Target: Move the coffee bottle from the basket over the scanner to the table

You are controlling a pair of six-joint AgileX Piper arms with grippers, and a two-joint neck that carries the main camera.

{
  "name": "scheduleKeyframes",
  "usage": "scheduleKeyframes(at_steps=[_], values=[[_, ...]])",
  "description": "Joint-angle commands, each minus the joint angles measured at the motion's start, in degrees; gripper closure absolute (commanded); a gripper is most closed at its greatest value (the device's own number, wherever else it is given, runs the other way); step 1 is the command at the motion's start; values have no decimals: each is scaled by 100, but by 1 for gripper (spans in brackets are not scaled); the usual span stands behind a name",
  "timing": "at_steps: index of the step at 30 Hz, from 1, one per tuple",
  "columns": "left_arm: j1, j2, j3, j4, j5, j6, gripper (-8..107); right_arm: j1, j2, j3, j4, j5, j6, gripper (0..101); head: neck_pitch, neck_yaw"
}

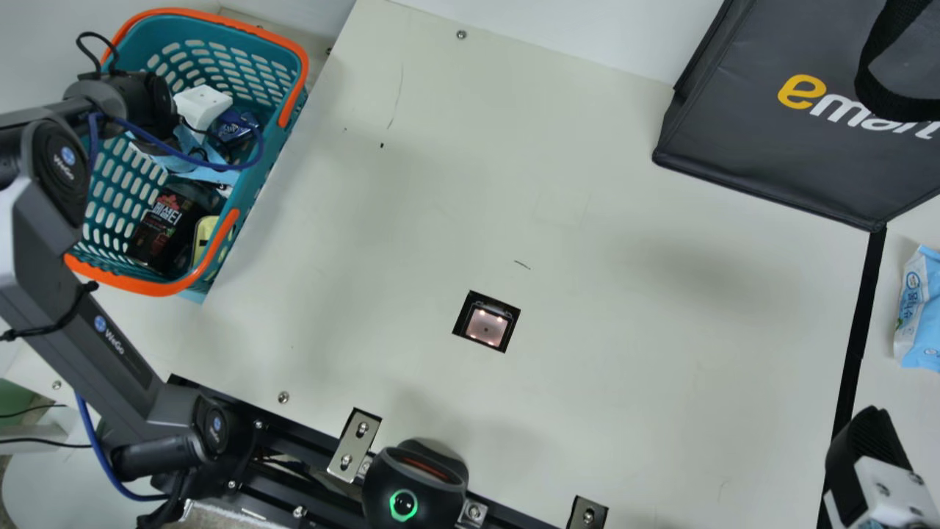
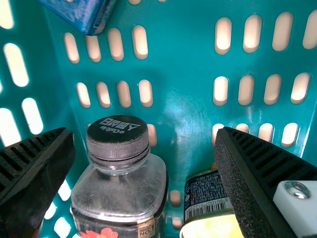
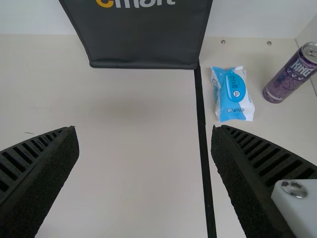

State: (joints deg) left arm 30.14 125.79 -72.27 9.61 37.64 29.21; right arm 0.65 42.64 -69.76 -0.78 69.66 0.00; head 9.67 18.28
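Observation:
My left gripper [image 1: 202, 106] is down inside the teal basket [image 1: 266, 55] in the main view, and the coffee bottle [image 1: 158, 228] lies in that basket's near part, with dark contents and a printed label. In the left wrist view the black-capped coffee bottle [image 2: 119, 186] shows between the open fingers of my left gripper [image 2: 143, 133], nearer the one at that view's left; neither finger is seen closed on it. At the main view's lower right is my right gripper [image 1: 870, 459]. The right wrist view shows my right gripper [image 3: 145, 130] open over the table [image 3: 129, 173], holding nothing.
The scanner window [image 1: 486, 322] is set in the table's middle, with a black scanner unit [image 1: 415, 485] at the front edge. A yellow-topped can [image 2: 210, 210] stands beside the bottle. A black bag [image 1: 764, 147], wipes pack [image 3: 233, 94] and purple can [image 3: 292, 74] are on the right.

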Motion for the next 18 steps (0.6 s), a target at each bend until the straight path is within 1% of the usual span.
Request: scheduleKeyframes(at_steps=[1,7,18], values=[[12,18,-7,-5,-10,26,9,0,0,0,0,0,0,6,-175,14],[36,79,-5,-50,-28,117,9,0,0,0,0,0,0,6,-175,14],[57,105,13,-130,-134,128,82,0,0,0,0,0,0,6,-175,14]])
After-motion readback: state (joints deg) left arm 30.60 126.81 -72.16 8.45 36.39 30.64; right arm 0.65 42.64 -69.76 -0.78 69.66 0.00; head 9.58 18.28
